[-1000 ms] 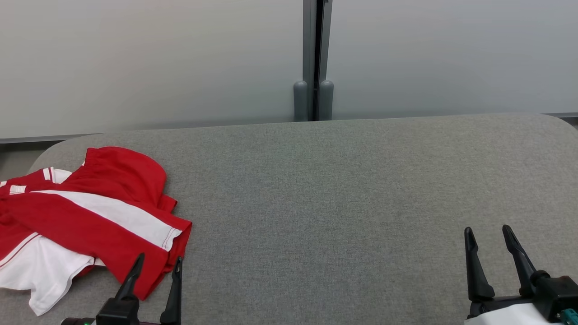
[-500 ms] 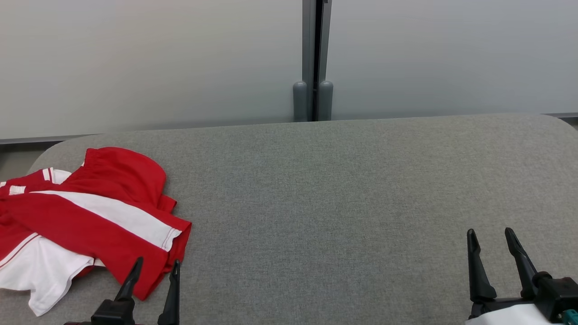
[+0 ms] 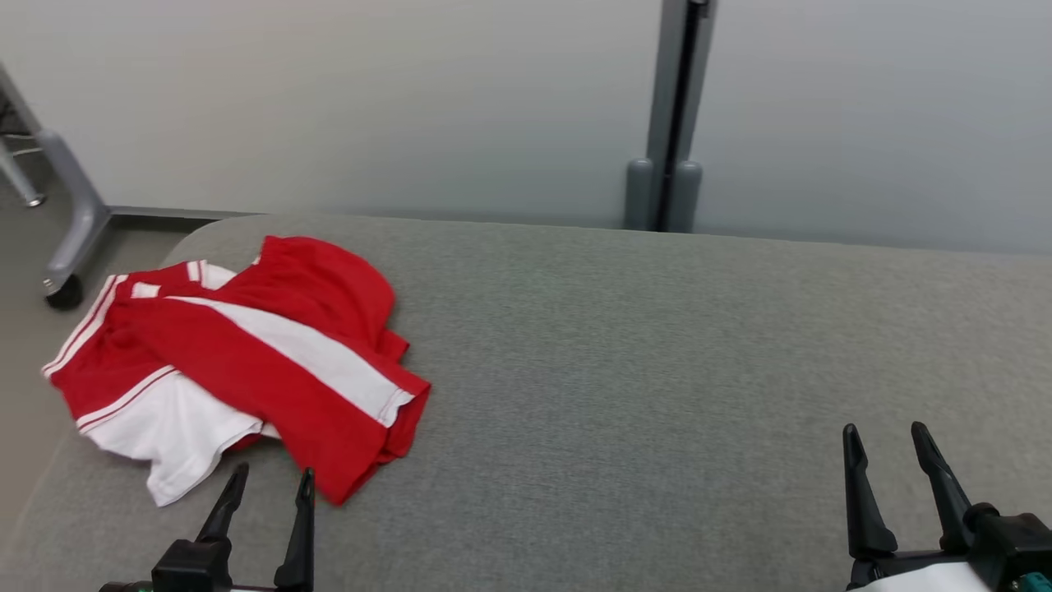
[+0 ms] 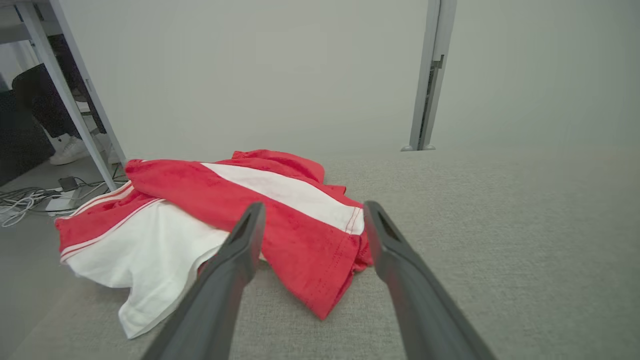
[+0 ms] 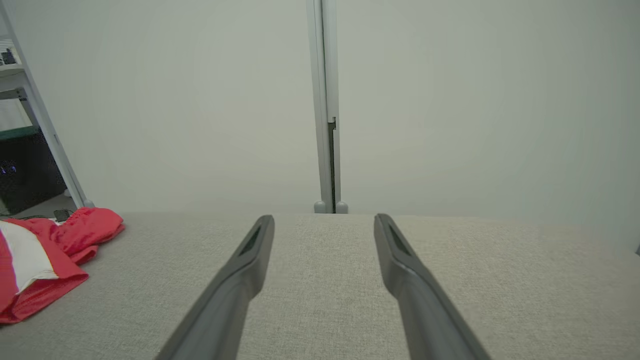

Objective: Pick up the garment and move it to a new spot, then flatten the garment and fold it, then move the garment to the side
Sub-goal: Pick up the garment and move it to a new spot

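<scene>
Nothing of the task was done yet: the crumpled red-and-white fabric garment (image 3: 246, 353) lay unfolded at the left end of the grey cloth-covered table (image 3: 657, 370), just ahead of the empty left gripper (image 3: 274, 473), fingers apart, the right gripper (image 3: 883, 432) likewise spread, well apart.

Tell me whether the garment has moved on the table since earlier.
No. The garment lies as before by the rounded corner of the table; the partition post shifted too, so the camera turned.
</scene>
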You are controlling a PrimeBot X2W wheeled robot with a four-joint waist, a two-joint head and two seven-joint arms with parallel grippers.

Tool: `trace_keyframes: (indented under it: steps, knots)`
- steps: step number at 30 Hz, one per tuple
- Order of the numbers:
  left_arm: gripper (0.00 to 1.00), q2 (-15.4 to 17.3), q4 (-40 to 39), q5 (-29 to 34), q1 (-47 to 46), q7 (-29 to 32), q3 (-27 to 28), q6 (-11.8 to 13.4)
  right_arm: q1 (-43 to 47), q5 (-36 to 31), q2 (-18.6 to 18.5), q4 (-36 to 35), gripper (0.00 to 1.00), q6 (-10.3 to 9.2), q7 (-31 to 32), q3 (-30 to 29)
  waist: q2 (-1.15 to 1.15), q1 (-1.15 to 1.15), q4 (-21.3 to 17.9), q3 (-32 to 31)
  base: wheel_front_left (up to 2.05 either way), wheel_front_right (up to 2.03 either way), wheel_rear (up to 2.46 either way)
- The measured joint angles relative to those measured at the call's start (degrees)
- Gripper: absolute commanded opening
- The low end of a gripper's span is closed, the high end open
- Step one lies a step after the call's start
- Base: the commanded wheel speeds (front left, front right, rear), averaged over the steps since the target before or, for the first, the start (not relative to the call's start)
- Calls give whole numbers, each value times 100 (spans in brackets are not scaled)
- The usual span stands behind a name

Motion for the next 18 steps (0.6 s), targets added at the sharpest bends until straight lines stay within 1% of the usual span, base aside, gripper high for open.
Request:
trace_keyframes:
  steps: [7, 11, 14, 18]
  knots:
    - [100, 63, 38, -58, 109, 0, 174, 10, -10, 82, 0, 44, 100, 1, 0, 235, 0, 0, 837, -82, 0, 0, 0]
    - [100, 93, 7, -108, 168, -1, 230, 7, -140, 90, 3, 77, 100, 1, 0, 360, 0, 0, 1190, -111, 0, 0, 0]
    - [100, 89, 13, -172, 149, 11, 233, 0, -181, 89, 5, 71, 100, 1, 0, 439, 0, 0, 1257, -76, 0, 0, 0]
    - [100, 58, 47, -364, -264, 376, 187, -99, -236, 69, 5, 4, 100, 1, 0, 510, 0, 0, 1176, 71, 0, 0, 0]
